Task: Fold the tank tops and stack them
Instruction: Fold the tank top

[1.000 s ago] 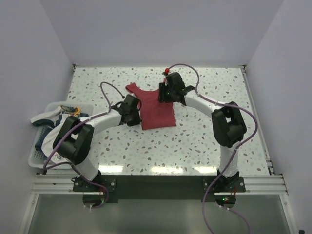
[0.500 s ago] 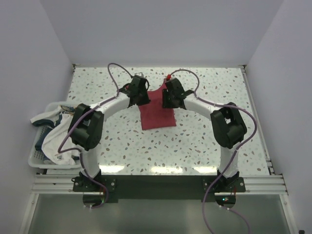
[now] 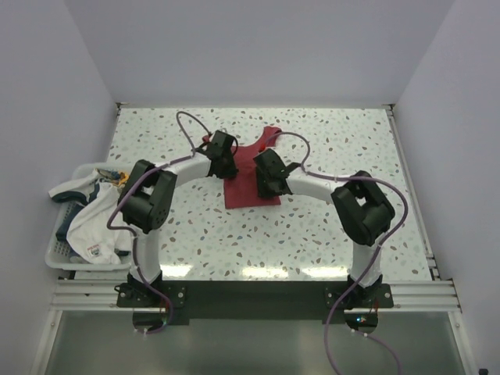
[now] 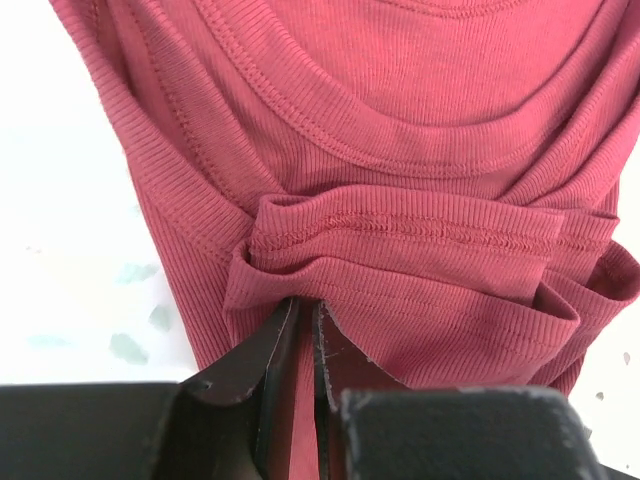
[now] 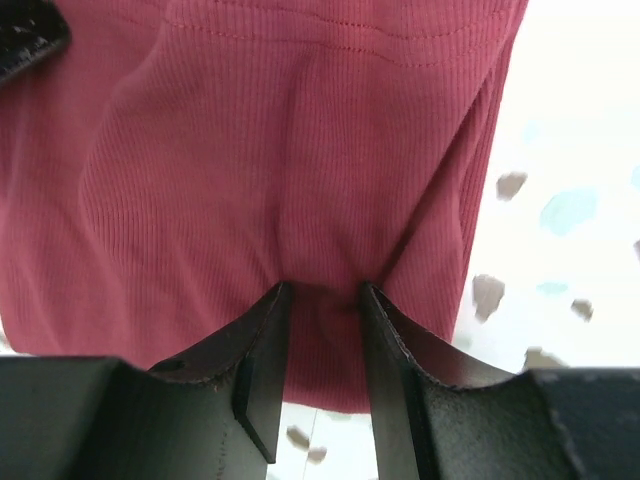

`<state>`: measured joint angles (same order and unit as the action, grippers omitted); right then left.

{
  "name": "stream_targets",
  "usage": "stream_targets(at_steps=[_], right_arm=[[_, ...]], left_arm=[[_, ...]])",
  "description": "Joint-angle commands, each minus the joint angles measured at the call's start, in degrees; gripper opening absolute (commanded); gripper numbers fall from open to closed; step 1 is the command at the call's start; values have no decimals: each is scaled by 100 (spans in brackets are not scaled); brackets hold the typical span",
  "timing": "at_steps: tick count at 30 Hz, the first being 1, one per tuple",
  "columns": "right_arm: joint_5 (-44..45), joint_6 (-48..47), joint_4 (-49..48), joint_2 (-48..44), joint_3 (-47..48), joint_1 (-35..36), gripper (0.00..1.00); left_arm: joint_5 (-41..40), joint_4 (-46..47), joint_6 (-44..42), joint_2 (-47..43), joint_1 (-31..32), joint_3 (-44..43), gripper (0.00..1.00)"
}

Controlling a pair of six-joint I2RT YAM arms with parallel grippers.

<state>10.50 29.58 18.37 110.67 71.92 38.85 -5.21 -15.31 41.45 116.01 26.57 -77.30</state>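
Red tank top (image 3: pixel 251 190) lies mid-table. Right gripper (image 5: pixel 322 292) pinches a pucker of it. Left gripper (image 4: pixel 305 306) is nearly closed at the bunched strap, grip unclear. White tank top (image 3: pixel 94 226) is in the basket (image 3: pixel 56 256).

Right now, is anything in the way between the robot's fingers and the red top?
Nothing visible is. Both arms are on the dark red tank top: the left fingers have a bunched fold of it between them, and the right fingers pinch a pucker of cloth near its edge.
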Motion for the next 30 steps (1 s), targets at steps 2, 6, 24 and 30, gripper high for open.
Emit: stream_targets(at_steps=[2, 6, 24, 30], right_arm=[[145, 363, 193, -502, -581, 333, 38], [40, 715, 62, -994, -1345, 754, 38], [972, 1332, 624, -2621, -1471, 1621, 53], [576, 681, 378, -2174, -724, -111, 50]], left_arm=[[-235, -121, 56, -498, -64, 863, 16], [-86, 45, 56, -1035, -38, 1602, 16], [-85, -771, -409, -3637, 191, 2783, 32], [353, -351, -603, -3235, 191, 1816, 36]])
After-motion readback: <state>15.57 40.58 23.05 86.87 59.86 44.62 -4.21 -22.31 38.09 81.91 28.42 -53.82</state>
